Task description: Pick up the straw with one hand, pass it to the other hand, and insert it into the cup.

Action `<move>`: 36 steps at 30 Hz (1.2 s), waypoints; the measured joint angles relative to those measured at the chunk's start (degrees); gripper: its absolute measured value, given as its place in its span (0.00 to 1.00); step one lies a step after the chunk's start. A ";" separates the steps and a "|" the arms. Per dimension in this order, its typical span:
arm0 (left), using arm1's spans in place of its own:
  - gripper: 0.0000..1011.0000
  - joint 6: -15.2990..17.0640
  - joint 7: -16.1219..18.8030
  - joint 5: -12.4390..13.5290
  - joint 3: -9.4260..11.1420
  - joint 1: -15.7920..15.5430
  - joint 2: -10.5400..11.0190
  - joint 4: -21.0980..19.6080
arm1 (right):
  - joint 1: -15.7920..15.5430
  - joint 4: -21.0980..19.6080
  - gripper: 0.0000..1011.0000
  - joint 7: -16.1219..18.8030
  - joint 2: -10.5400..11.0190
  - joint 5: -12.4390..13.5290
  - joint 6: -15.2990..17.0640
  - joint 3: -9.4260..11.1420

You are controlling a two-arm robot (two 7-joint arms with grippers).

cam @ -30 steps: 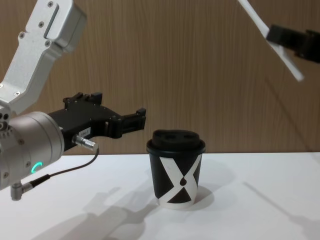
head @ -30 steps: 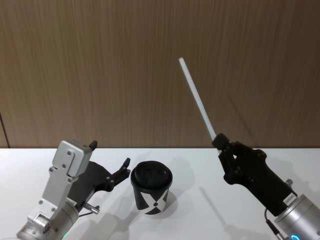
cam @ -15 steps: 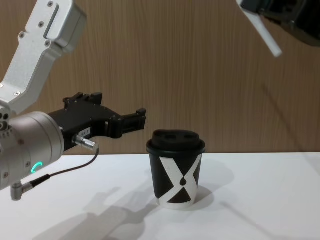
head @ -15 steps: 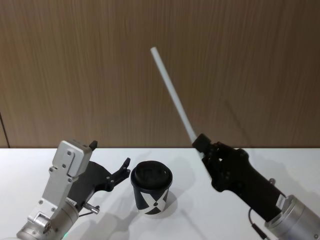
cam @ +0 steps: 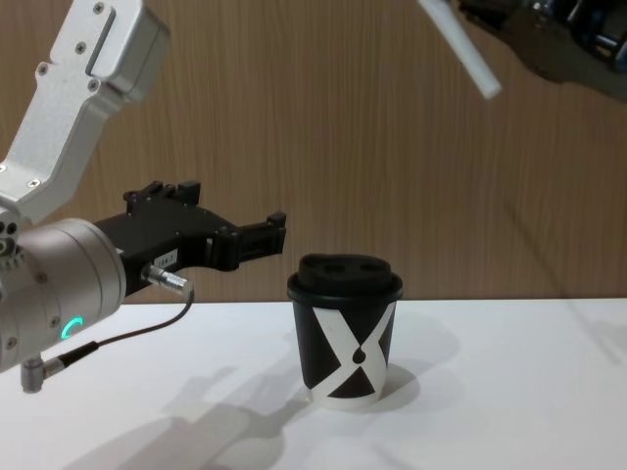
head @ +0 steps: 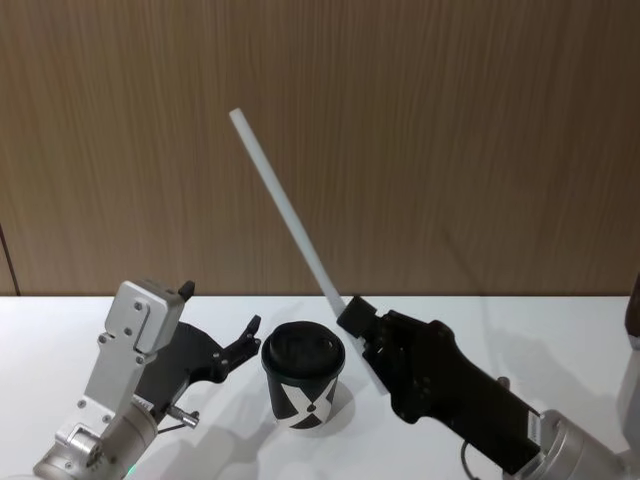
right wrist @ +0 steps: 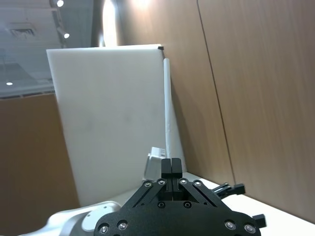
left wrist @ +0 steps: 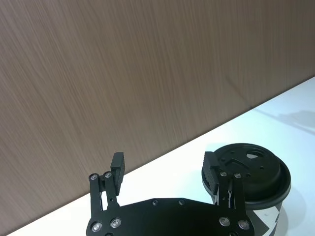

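The straw (head: 285, 205) is a thin white tube, tilted with its top leaning left. My right gripper (head: 355, 320) is shut on it near its lower end, just right of the cup (head: 303, 385). The cup is black with a white X pattern and a domed lid, and it stands upright on the table. In the chest view the straw's lower end (cam: 478, 76) hangs high above the cup (cam: 345, 343), off to its right. My left gripper (head: 220, 310) stays open and holds nothing, with one fingertip close beside the lid (left wrist: 251, 167). The right wrist view shows the straw (right wrist: 168, 123) rising from the shut jaws.
The white table (cam: 509, 392) stretches around the cup, with a brown wood-panel wall behind it. A thin grey cable (cam: 127, 333) loops from a metal plug on the left gripper.
My right gripper has carried the straw leftward, from the far right to just beside the cup. The left gripper and the cup have not moved.
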 joint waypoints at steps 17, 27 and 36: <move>0.99 0.00 0.00 0.00 0.00 0.00 0.00 0.00 | -0.50 -0.74 0.01 -1.04 -0.76 1.90 1.05 -2.05; 0.99 -0.20 -1.66 -1.68 -0.76 0.31 0.12 -0.42 | -0.47 -0.74 0.01 -1.73 -1.09 2.26 1.15 -2.50; 0.99 -0.25 -6.87 -7.55 -3.53 1.29 1.57 -2.98 | -0.43 -0.74 0.01 -2.00 -1.21 2.41 1.19 -2.69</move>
